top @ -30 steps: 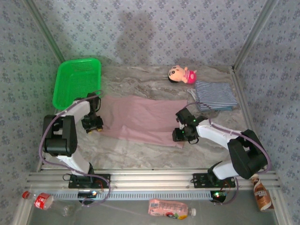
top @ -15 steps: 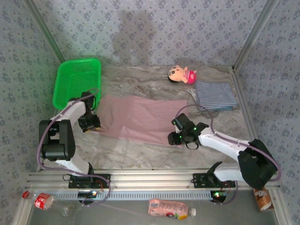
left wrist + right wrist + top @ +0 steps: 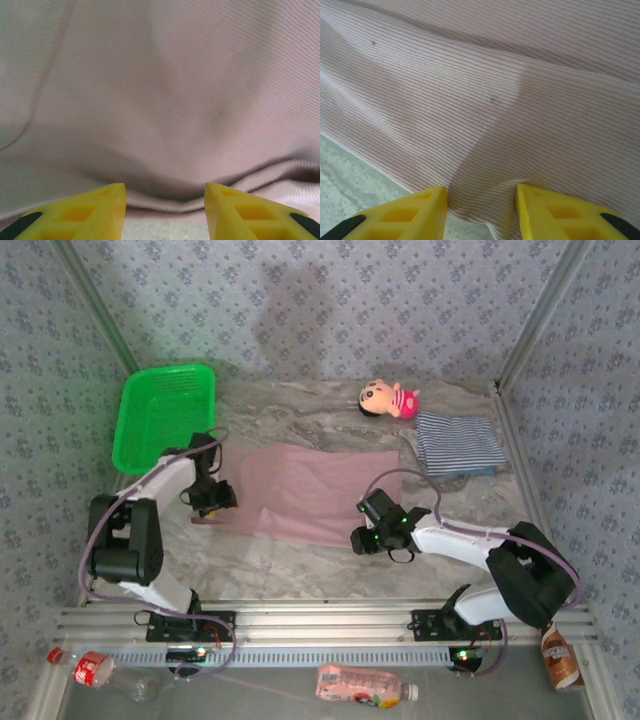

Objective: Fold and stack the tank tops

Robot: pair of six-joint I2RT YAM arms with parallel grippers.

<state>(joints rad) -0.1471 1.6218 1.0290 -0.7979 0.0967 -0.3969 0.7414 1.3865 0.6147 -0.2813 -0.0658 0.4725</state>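
At mid-frame, we have the mauve tank top (image 3: 300, 490).
Light, limp, ribbed; we'd pinch its near hem, which left gripper (image 3: 165, 192) and right gripper (image 3: 481, 195) straddle, fingers (image 3: 100, 205) spread.

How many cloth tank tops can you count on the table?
3. A plain mauve-pink tank top lies spread at centre. A folded navy-and-white striped tank top sits back right, with a teal-blue tank top beneath it, mostly hidden, its edge peeking out.

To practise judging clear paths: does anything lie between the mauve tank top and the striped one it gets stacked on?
Nothing visible: bare table separates the mauve tank top from the striped tank top; the doll lies farther back.
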